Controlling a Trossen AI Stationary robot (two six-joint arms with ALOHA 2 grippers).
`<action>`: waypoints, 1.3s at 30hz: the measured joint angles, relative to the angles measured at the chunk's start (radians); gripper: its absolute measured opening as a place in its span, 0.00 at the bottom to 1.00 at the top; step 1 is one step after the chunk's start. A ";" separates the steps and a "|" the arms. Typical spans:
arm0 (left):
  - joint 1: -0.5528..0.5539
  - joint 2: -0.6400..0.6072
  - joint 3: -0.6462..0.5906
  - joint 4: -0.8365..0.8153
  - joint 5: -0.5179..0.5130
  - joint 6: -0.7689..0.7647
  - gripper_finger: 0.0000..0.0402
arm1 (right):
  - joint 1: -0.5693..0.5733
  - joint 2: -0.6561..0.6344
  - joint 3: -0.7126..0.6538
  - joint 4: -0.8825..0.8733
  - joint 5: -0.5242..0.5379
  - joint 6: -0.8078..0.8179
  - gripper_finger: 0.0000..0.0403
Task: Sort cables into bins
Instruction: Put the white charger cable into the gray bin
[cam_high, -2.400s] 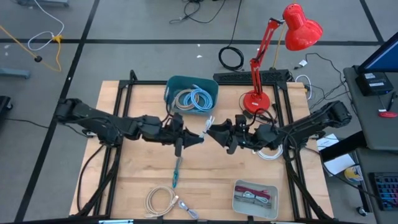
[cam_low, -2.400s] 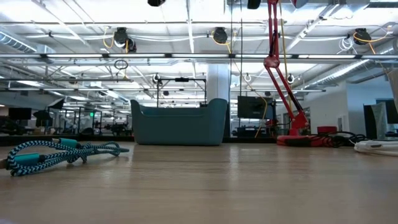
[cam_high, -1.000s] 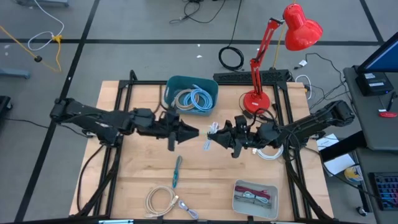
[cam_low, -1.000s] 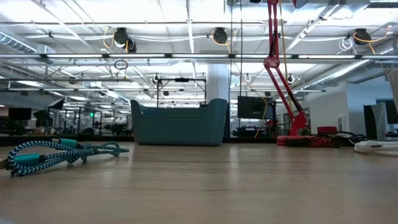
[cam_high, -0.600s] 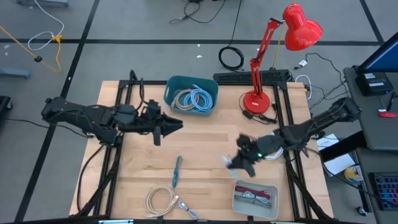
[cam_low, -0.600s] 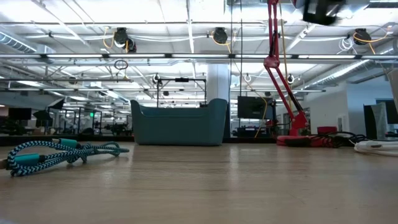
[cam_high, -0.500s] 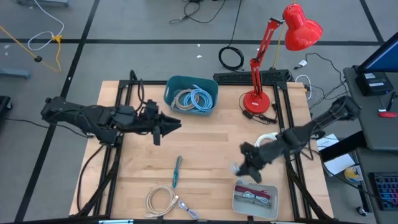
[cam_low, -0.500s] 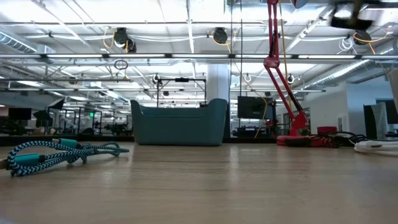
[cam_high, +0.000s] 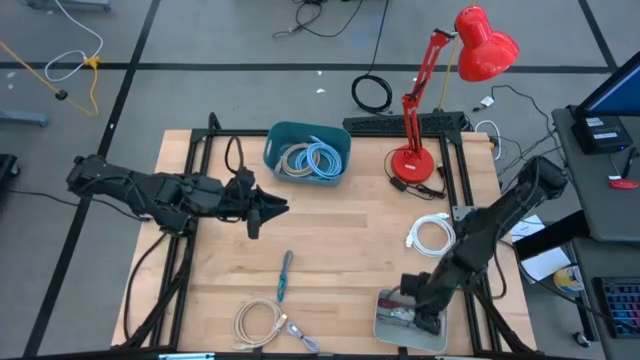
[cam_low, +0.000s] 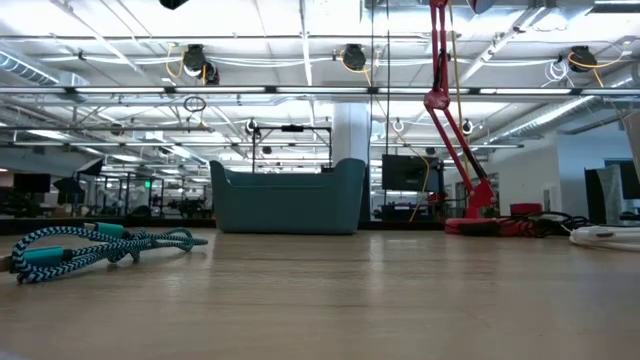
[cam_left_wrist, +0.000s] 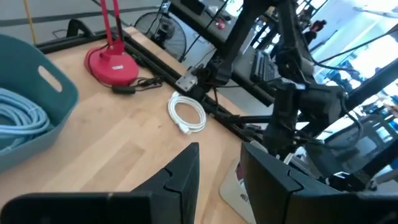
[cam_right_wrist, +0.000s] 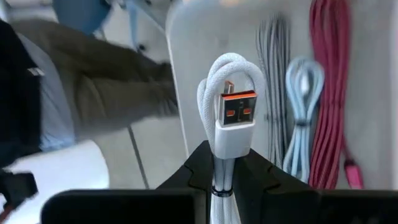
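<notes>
While the right end effector hung over the pale grey tray at the near edge of the worktop, its fingers were clamped on a folded white cable with the plug end pointing away from the wrist. Inside the tray lay a maroon cable, a light blue piece and a grey piece. Also near the front edge, a beige coil lay to the left of the tray, with a teal cable just behind it. Farther back on the right side, a white coil lay on the wood. At mid-depth on the left side, the left end effector hovered above the worktop with its fingers apart and nothing between them. At the far edge stood the dark teal tub, holding light blue and grey coils, and a red lamp stood to its right.
</notes>
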 joint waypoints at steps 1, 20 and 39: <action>0.000 0.000 0.000 -0.002 0.000 0.000 0.30 | 0.012 0.016 0.000 0.000 -0.001 0.001 0.07; 0.000 0.001 0.000 -0.029 0.000 -0.032 0.30 | -0.004 0.198 0.000 -0.080 0.017 -0.166 0.08; 0.000 0.000 0.000 -0.042 0.003 -0.040 0.30 | -0.047 0.157 0.000 -0.117 0.006 -0.183 0.35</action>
